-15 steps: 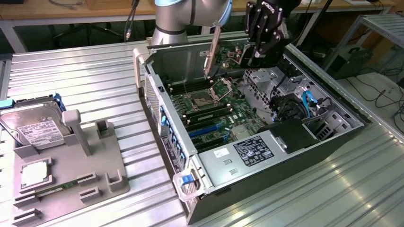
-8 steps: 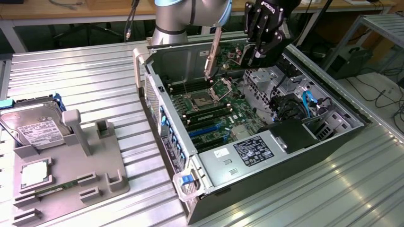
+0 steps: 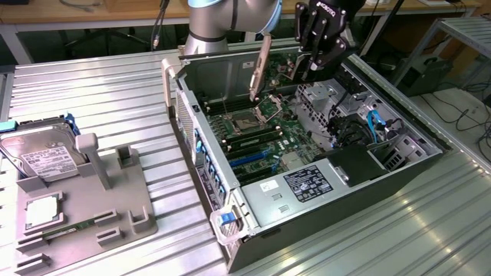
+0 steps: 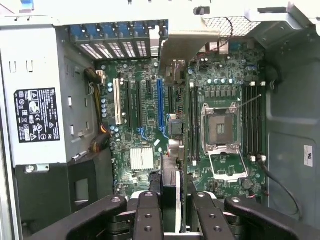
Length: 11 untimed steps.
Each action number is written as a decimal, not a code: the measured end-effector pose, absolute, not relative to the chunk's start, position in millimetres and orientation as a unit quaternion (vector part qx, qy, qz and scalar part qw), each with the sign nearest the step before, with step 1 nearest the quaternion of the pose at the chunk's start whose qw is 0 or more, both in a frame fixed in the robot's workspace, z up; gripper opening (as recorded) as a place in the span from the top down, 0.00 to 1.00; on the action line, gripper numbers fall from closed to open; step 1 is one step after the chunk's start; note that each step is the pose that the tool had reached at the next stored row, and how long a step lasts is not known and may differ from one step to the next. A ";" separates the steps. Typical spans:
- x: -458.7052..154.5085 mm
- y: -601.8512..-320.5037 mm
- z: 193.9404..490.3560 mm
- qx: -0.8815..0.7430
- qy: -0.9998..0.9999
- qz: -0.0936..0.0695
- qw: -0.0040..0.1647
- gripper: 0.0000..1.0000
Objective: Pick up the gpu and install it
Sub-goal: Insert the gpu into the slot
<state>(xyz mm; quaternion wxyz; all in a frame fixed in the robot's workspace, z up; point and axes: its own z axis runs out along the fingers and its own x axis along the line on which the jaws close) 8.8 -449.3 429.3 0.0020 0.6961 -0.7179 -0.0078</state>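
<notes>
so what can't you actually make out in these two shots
- Exterior view: the gripper fingertips on the gpu, blurred against the motherboard.
- Wrist view: most of the gpu, seen edge-on; its face is hidden.
- Exterior view: the hard drive label, print too small to read.

Exterior cam sits high and off to one side, looking down at an angle over the ribbed tabletop (image 3: 115, 86) w/ the open PC case (image 3: 337, 190) mid-frame, some way back. Wrist cam is close, facing straight into the case past its own fingers (image 4: 150, 215). Both share the motherboard (image 3: 261, 132) and CPU socket (image 4: 221, 127).
</notes>
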 end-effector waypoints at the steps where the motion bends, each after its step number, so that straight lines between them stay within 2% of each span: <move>1: 8.8 -449.3 429.3 0.700 -0.715 -0.008 0.002 0.72; 11: 8.8 -449.1 428.6 0.717 -0.697 -0.007 0.003 0.72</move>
